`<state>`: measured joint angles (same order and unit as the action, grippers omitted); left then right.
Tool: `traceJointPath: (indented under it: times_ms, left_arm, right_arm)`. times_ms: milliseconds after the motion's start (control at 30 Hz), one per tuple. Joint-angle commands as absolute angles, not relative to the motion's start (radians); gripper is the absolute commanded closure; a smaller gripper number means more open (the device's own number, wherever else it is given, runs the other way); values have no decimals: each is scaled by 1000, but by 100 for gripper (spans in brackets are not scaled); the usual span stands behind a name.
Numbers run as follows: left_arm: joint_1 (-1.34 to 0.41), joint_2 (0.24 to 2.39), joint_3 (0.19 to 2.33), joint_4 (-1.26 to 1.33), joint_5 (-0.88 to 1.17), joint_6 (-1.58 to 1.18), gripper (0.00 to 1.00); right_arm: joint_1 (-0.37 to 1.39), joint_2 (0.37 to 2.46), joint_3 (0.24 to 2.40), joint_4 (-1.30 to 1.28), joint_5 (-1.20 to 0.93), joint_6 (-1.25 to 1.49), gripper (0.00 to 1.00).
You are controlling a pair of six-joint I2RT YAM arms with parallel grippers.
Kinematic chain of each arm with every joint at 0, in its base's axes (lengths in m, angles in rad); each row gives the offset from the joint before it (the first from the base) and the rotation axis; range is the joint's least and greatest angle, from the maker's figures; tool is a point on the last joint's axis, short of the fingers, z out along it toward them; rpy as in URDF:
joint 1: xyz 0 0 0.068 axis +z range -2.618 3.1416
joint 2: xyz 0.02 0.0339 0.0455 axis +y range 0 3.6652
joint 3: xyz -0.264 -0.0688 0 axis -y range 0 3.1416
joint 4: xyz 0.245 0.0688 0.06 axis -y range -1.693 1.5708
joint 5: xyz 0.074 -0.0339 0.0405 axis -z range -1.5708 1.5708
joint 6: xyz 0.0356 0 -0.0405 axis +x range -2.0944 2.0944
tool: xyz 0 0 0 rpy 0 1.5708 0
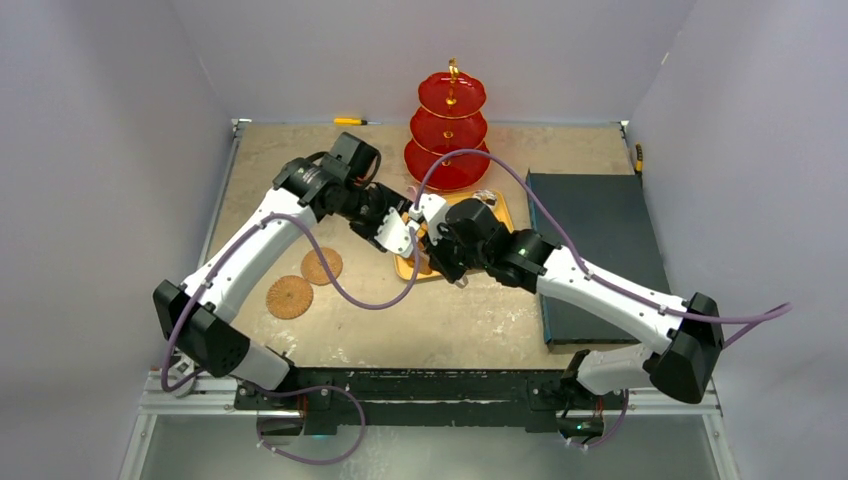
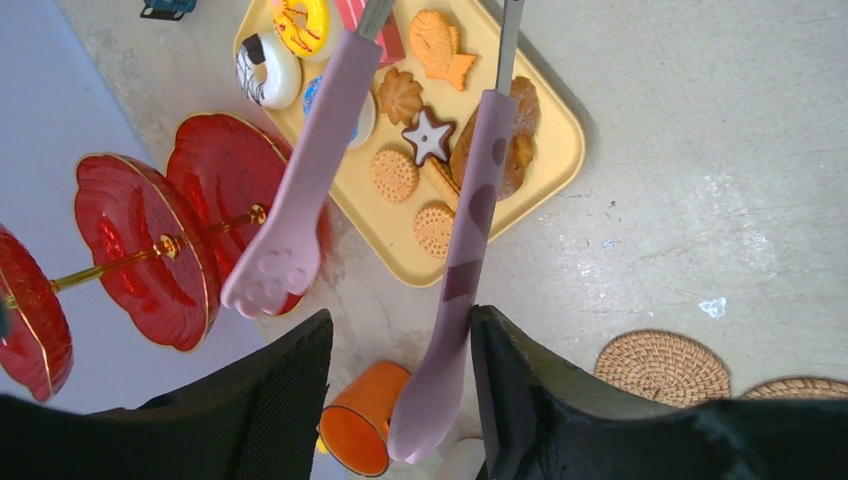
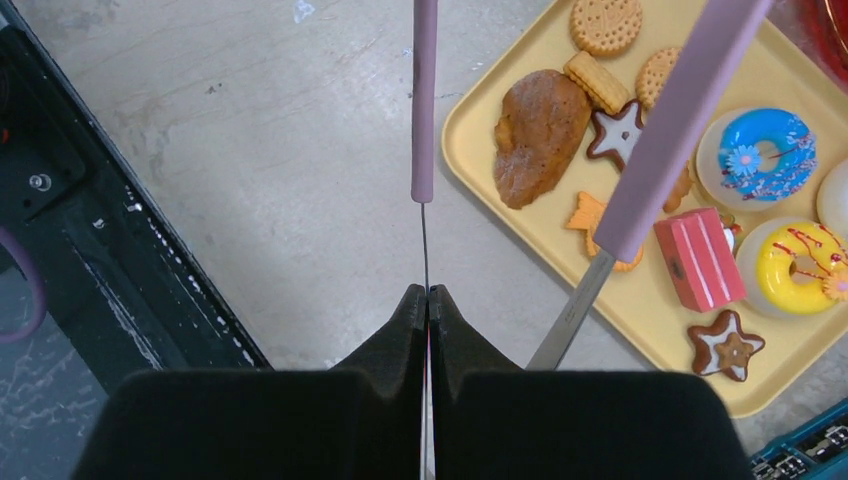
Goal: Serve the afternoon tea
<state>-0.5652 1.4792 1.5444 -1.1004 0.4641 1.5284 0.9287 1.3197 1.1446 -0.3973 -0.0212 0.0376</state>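
Note:
Pink-tipped metal tongs (image 3: pixel 672 120) hang over the yellow tray (image 3: pixel 480 215) of toy pastries: a croissant (image 3: pixel 540 135), star biscuits (image 3: pixel 617 132), round biscuits, and blue (image 3: pixel 755 155) and yellow donuts. My right gripper (image 3: pixel 428 292) is shut on one thin metal arm of the tongs. My left gripper (image 2: pixel 400 325) is open; one pink tong tip (image 2: pixel 445 370) lies between its fingers against the right one, and the other tip (image 2: pixel 272 270) is outside. The red three-tier stand (image 1: pixel 451 130) is behind the tray. An orange mug (image 2: pixel 360 420) shows below the left fingers.
Two round woven coasters (image 1: pixel 289 297) (image 1: pixel 321 265) lie at the left front. A dark flat box (image 1: pixel 590 250) lies on the table's right side. A small yellow tool (image 1: pixel 350 121) lies at the back edge. Both arms crowd together over the tray (image 1: pixel 499 207).

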Motion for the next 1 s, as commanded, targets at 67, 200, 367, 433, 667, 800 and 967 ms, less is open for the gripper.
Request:
traceJointPath:
  times_ms: [67,200,367,433,667,800,967]
  left_arm:
    - [-573,1523,1652,-1256,441,1562,61]
    - [-575,1528,1664,-1293,421,1571,70]
    - [-578,1530,1687,-1305,419,1562,89]
    - [-579,1536,1702,-1303,427,1530,98]
    - [-508,1471,1599,-1117,680,1164,100]
    - [-397,1432,1495,-956,861,866,100]
    - [-372,1384,1433,-925,965,781,100]
  right_arm:
    - [940,1265,1222,-423,-46,-33,100]
    - [940,1265,1261,-423,-58,-48,100]
    - [939,1278,1307,-427,-66,-65,100]
    - [940,1275,1315,-420,-64,-65,100]
    - [931,1207,1338,-298,36,-27,18]
    - [888,1124,1357,-204,30,-9,2]
    - [806,1084,1392,-180,-21,26,2]
